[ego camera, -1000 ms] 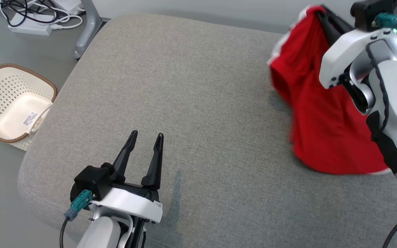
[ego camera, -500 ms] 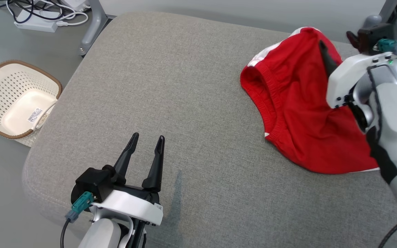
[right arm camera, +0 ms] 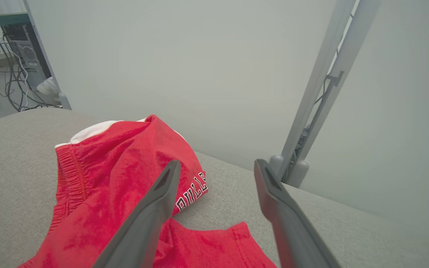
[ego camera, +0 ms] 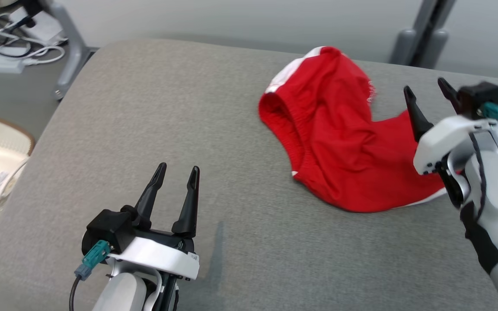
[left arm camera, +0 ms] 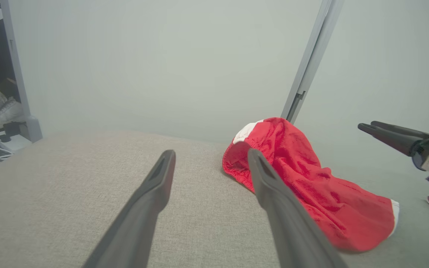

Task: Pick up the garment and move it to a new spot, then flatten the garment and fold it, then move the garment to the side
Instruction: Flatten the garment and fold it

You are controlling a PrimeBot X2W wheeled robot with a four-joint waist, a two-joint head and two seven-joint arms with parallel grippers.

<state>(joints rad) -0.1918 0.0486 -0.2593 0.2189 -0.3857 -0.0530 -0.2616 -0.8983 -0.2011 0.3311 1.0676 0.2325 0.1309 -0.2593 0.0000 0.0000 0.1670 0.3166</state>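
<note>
- Fingers [ego camera: 188, 203] of the left gripper [ego camera: 178, 166] stand spread apart with nothing between them, at the lower left of the head view, over bare grey padded tabletop [ego camera: 145, 108].
- At the right edge of that view, the right gripper [ego camera: 424, 84] also has its fingers [ego camera: 415, 114] wide apart and holds nothing.
- In the right wrist view the gap between the right fingers shows bare grey fabric, and the left-hand finger crosses in front of the red cloth.
- From the left wrist view, the right gripper [left arm camera: 363, 126] hangs above the surface, apart from the cloth.
- Red basketball shorts [ego camera: 339, 147] with white trim lie crumpled on the tabletop, right of centre towards the top of the head view, waistband opening to the left.
- Black-and-white lettering shows on one leg in the right wrist view.
- A cream perforated basket [ego camera: 13, 128] with a brown rim sits on the floor at the left edge.
</note>
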